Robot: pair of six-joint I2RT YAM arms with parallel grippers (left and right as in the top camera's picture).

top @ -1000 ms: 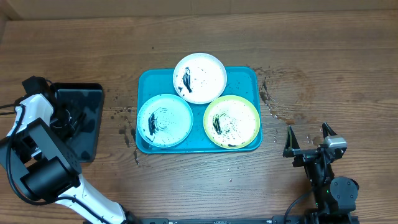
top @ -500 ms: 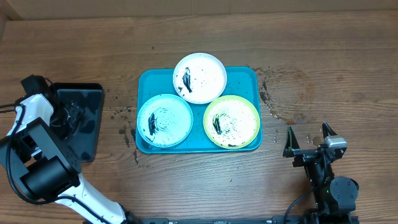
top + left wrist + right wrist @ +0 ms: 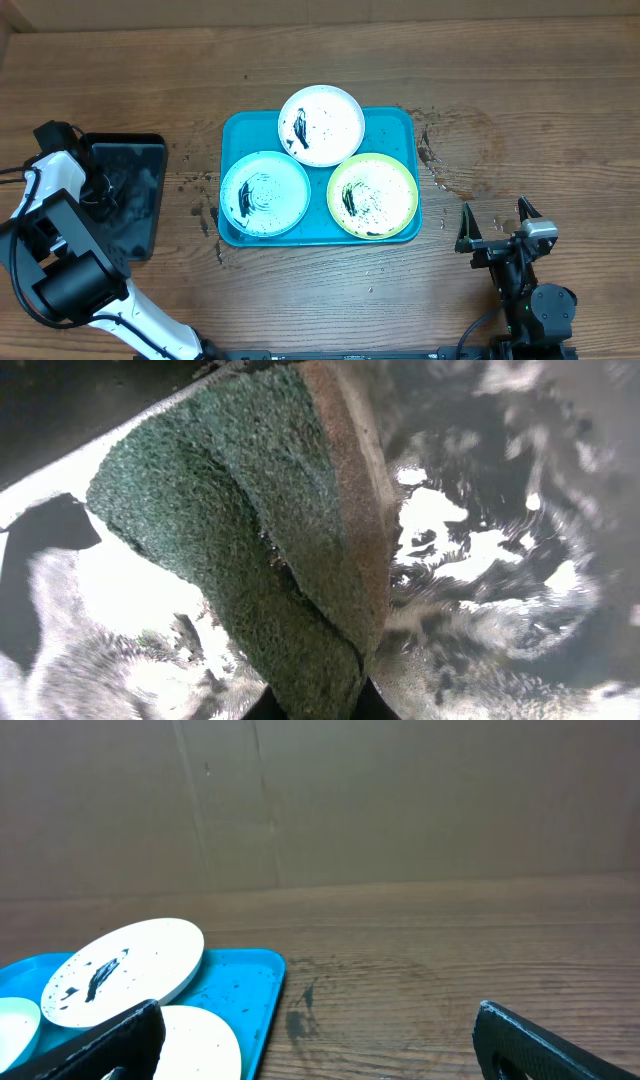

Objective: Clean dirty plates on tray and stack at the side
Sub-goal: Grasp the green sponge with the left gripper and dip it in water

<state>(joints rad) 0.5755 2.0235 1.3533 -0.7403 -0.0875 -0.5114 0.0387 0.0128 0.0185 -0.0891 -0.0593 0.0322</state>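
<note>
Three smeared plates lie on the turquoise tray (image 3: 400, 125): white-rimmed (image 3: 321, 124) at the back, light blue (image 3: 265, 193) front left, yellow-green (image 3: 372, 195) front right. My left gripper (image 3: 104, 190) is down in the black tray (image 3: 140, 150) at the far left. In the left wrist view it (image 3: 318, 705) is shut on a green sponge (image 3: 250, 530) with a brown side, squeezed and folded, foamy water around it. My right gripper (image 3: 497, 226) hovers open and empty to the right of the tray; its wrist view shows the white plate (image 3: 120, 970), another plate's edge (image 3: 195, 1045) and the tray's corner (image 3: 250, 980).
Dark wet specks and a ring stain (image 3: 450, 160) mark the wood to the right of the turquoise tray, with more specks (image 3: 200, 190) between the two trays. A cardboard wall (image 3: 320, 800) stands behind the table.
My left gripper has closed on the sponge in the black tray, and the water there now looks churned and foamy. The plates and the right arm have not moved.
</note>
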